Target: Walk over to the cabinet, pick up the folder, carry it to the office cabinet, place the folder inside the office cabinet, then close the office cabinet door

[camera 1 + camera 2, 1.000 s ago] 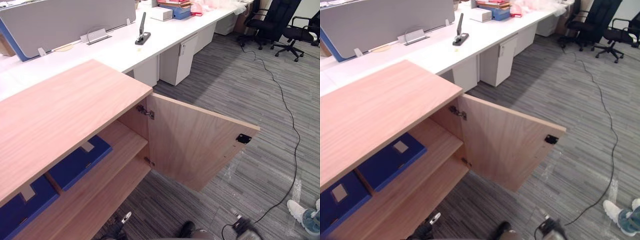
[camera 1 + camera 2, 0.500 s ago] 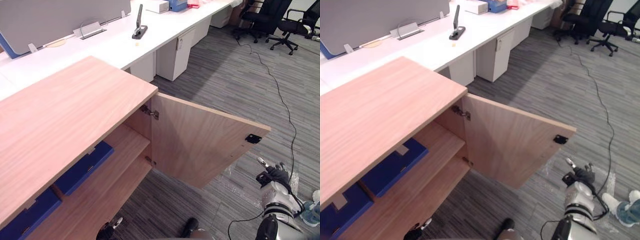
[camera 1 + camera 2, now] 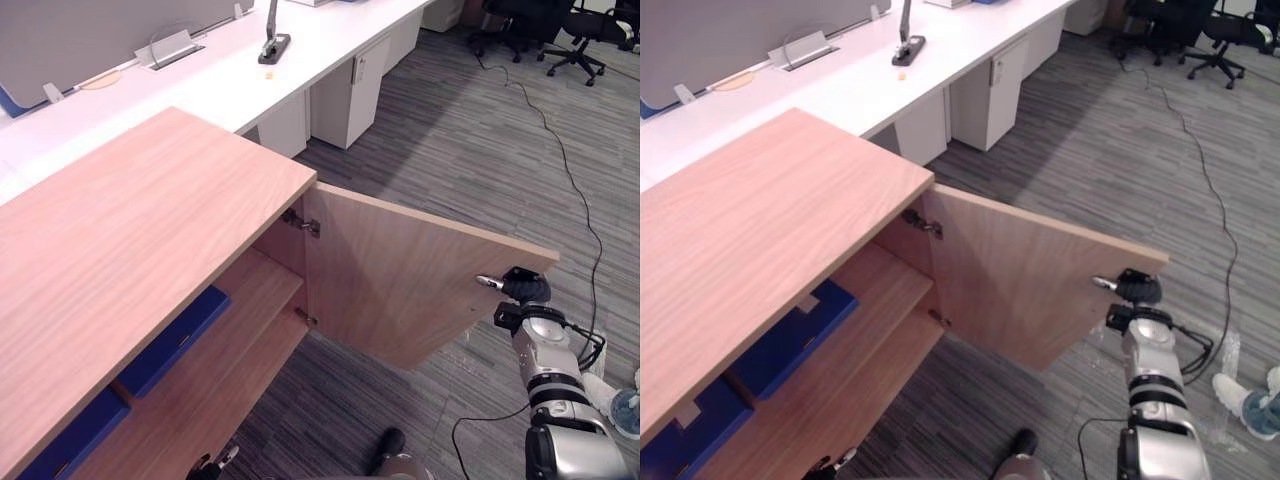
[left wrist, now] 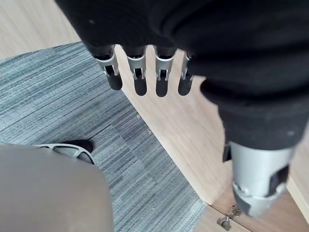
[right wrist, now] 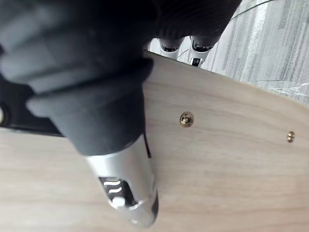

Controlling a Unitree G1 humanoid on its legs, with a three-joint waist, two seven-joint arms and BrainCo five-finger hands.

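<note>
The wooden office cabinet [image 3: 130, 240] stands in front of me with its door [image 3: 400, 290] swung wide open. Two blue folders [image 3: 170, 335] [image 3: 680, 450] lie flat on the upper shelf inside. My right hand [image 3: 525, 288] is at the door's free edge. In the right wrist view its thumb [image 5: 128, 193] lies straight on the door's inner face, while the fingers [image 5: 173, 46] reach past the edge on the outer side. My left hand [image 3: 215, 462] hangs low by the cabinet's bottom shelf, its fingers [image 4: 140, 77] straight and holding nothing.
A long white desk [image 3: 200, 90] with a grey partition and a black stand [image 3: 272, 40] runs behind the cabinet, with a white pedestal [image 3: 345, 95] under it. Office chairs [image 3: 580, 25] stand at the far right. A person's shoe [image 3: 1240, 395] rests on the grey carpet to my right.
My right hand has risen from low on the right to the door's free edge. The camera has tipped and moved closer; the door stands at about the same angle.
</note>
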